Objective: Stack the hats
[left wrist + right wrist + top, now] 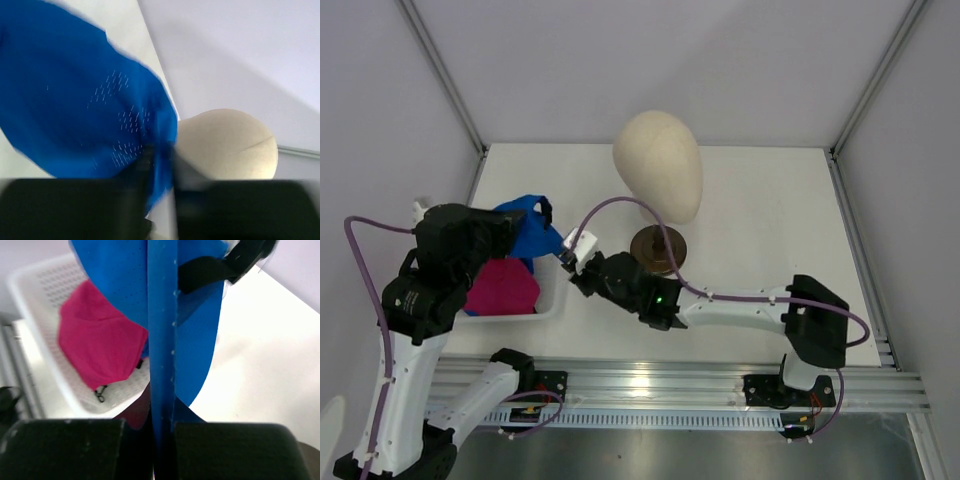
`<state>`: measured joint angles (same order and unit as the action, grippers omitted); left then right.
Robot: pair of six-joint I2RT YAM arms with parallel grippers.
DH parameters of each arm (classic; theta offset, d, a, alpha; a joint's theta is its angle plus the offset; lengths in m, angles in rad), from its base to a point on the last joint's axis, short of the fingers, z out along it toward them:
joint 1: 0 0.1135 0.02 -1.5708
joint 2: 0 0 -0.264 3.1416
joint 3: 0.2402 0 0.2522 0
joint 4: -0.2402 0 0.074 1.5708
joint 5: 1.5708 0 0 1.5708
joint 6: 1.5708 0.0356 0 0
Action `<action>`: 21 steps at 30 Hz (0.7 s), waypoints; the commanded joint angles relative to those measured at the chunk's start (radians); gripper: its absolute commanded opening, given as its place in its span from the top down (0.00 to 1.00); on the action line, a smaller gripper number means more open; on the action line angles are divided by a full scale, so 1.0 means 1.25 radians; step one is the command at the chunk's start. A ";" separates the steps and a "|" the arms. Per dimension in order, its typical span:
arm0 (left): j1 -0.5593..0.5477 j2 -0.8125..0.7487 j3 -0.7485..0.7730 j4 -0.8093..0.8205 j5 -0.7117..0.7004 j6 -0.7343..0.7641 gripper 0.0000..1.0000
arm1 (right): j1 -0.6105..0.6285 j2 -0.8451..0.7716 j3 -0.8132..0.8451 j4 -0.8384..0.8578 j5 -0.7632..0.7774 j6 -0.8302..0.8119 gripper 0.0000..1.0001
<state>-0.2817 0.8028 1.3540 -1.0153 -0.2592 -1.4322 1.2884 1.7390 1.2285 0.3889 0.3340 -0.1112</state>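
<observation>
Nearest, the left fingers are loosening on a fold of the blue cap, with the cloth still between them. The right fingers are clamped on this cap, on a stitched edge that runs straight up from the grip; brim or seam, cannot tell. So 1 cap has 2 holds, one of them loosening, and it sits over the far end of the white basket at the left of the tabletop. Whether it clears the rim is unclear. Its black back strap sticks out loose. In the basket lies 1 pink cap, slumped, with no fingers on it. Beyond, mid-tabletop, is a dark round stand, and behind it a cream mannequin head wearing nothing. Handling, as a judgement: the cap is light and soft, and its crown collapses under any pinch. The brim looks like the only stiff part, so hold there for control. A thin cloth pinch may slip, and the strap could snag the basket mesh.
</observation>
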 commanded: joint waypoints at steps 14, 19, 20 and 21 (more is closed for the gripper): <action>-0.005 -0.129 0.119 0.254 -0.306 0.839 0.01 | -0.287 -0.227 0.302 -0.219 -0.697 0.492 1.00; -0.005 -0.122 0.092 0.325 -0.286 0.903 0.00 | -0.343 -0.186 0.389 -0.239 -0.769 0.762 1.00; -0.005 -0.113 0.083 0.329 -0.277 0.904 0.00 | -0.365 -0.175 0.411 -0.268 -0.781 0.786 1.00; -0.005 -0.107 0.078 0.331 -0.271 0.903 0.01 | -0.377 -0.164 0.450 -0.356 -0.767 0.797 1.00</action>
<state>-0.2840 0.6270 1.4776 -0.6716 -0.6033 -0.4084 0.8562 1.4925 1.6829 0.0910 -0.5434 0.6529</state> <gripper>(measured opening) 0.994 0.042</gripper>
